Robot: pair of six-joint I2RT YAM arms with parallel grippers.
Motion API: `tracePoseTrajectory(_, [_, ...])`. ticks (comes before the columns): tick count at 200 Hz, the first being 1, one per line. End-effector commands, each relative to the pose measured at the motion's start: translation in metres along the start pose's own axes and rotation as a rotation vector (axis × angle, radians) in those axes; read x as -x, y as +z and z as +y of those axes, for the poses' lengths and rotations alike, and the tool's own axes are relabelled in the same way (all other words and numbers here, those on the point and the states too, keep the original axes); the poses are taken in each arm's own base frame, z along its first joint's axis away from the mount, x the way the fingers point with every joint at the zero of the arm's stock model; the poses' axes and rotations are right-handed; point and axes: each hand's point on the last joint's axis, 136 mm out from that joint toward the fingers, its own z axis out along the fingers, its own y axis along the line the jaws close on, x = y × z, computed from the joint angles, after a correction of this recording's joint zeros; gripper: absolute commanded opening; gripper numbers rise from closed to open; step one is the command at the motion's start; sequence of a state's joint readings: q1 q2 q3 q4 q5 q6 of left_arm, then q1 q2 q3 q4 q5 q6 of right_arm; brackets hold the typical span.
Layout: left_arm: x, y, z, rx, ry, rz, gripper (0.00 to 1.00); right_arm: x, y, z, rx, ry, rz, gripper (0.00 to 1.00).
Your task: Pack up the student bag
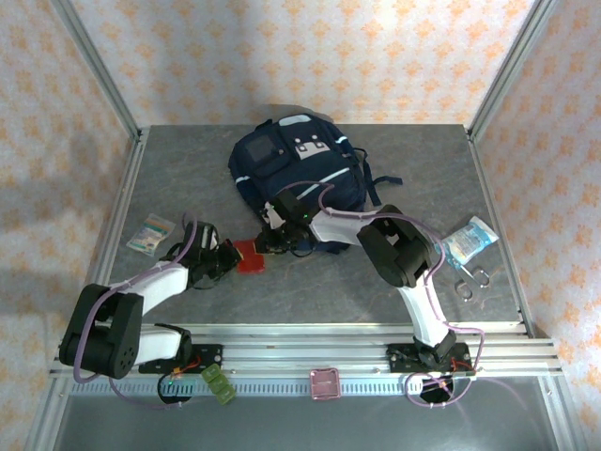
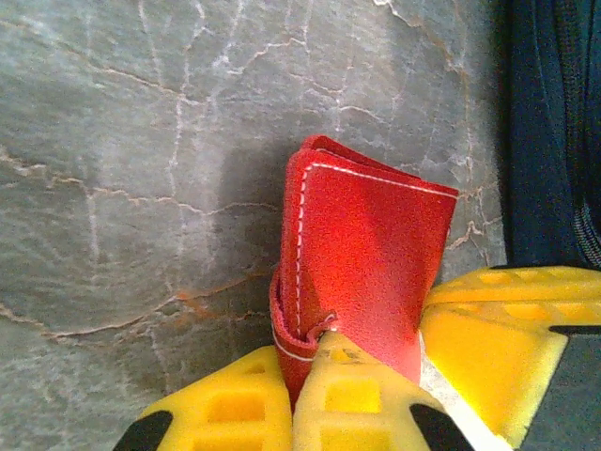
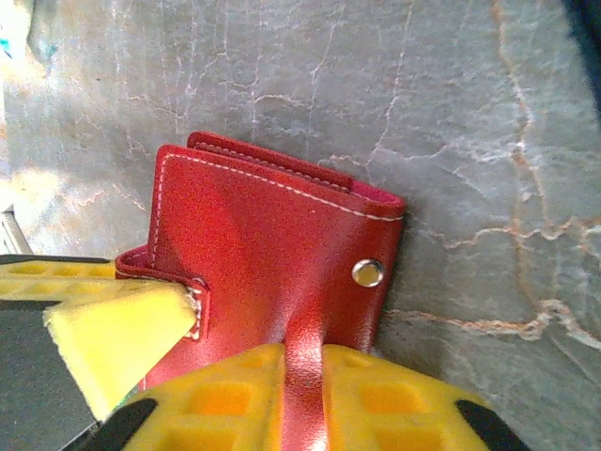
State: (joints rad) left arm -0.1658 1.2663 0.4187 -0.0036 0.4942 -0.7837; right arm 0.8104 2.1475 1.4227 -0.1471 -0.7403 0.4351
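I see a grey marbled table (image 1: pixel 188 178) enclosed by patterned walls. The bag (image 1: pixel 300 174) lies in the upper centre of the top view with its pocket side up. Its long axis runs roughly up and down the frame, leaning toward the lower right, and its straps trail to the right. I cannot tell which end is its top. A red wallet (image 1: pixel 250 256) sits just below the bag, apart from it. My left gripper (image 2: pixel 296 362) is clamped on the wallet's strap. My right gripper (image 3: pixel 302 352) is clamped on the wallet's body.
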Motion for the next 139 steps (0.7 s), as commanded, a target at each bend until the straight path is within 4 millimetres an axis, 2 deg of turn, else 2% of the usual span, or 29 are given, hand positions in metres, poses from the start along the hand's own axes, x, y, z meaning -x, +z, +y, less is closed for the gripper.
tracePoseTrajectory(1, [-0.007, -0.013, -0.031, -0.081, 0.071, 0.056, 0.00, 0.000, -0.015, 0.015, 0.005, -0.021, -0.054, 0.25])
tracePoseTrajectory(23, [0.009, -0.031, -0.053, -0.111, 0.112, -0.002, 0.00, 0.007, -0.045, 0.030, 0.018, -0.042, -0.125, 0.33])
tracePoseTrajectory(41, [0.023, -0.051, -0.079, -0.156, 0.154, -0.052, 0.00, 0.014, -0.075, 0.041, 0.034, -0.044, -0.207, 0.40])
tracePoseTrajectory(55, [0.034, -0.065, -0.098, -0.190, 0.181, -0.087, 0.00, 0.022, -0.103, 0.040, 0.031, -0.004, -0.297, 0.50])
tracePoseTrajectory(67, [0.042, -0.076, -0.114, -0.223, 0.197, -0.114, 0.00, 0.028, -0.125, 0.038, 0.054, 0.034, -0.361, 0.51])
tracePoseTrajectory(92, [0.055, -0.095, -0.155, -0.345, 0.209, -0.137, 0.00, 0.037, -0.178, 0.044, 0.129, 0.054, -0.510, 0.63])
tracePoseTrajectory(110, [0.058, -0.106, -0.187, -0.445, 0.227, -0.126, 0.00, 0.037, -0.215, 0.055, 0.237, 0.038, -0.595, 0.74])
tracePoseTrajectory(118, [0.058, -0.111, -0.199, -0.485, 0.240, -0.121, 0.00, 0.036, -0.229, 0.058, 0.279, 0.031, -0.624, 0.77])
tracePoseTrajectory(139, [0.047, -0.120, -0.230, -0.596, 0.270, -0.084, 0.00, 0.034, -0.251, 0.061, 0.352, 0.017, -0.658, 0.80])
